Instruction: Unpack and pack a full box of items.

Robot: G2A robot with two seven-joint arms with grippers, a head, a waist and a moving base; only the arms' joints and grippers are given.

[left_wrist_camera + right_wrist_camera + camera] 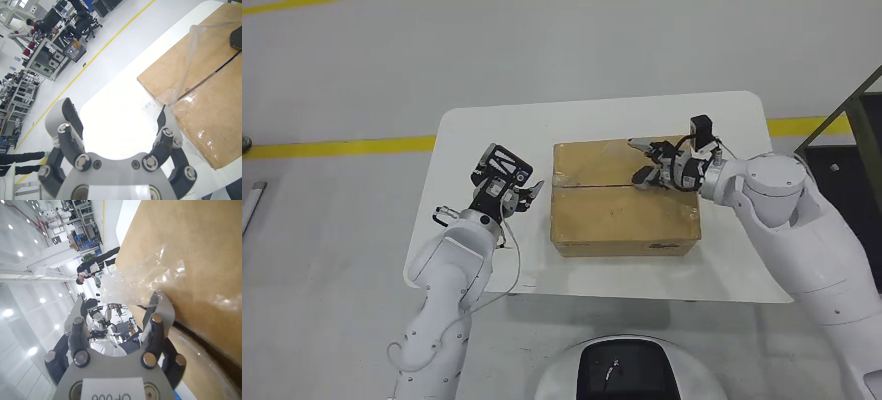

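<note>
my left gripper (115, 106) gapes wide over the worktop (121, 79), one finger (167, 123) beside the box's (166, 70) loose tape (186, 62), while my right gripper (117, 302), open too, touches its lid.

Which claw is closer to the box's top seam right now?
Right. The right claw is over the box, open, one finger at the seam. The left claw is open off the box's end, over the table.

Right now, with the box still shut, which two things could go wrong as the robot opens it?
1. The loose clear tape hangs against the open right end effector and may stick to it.
2. Nothing grips the cardboard box; the open left end effector only sits beside its end, so pulling tape could drag it.
</note>
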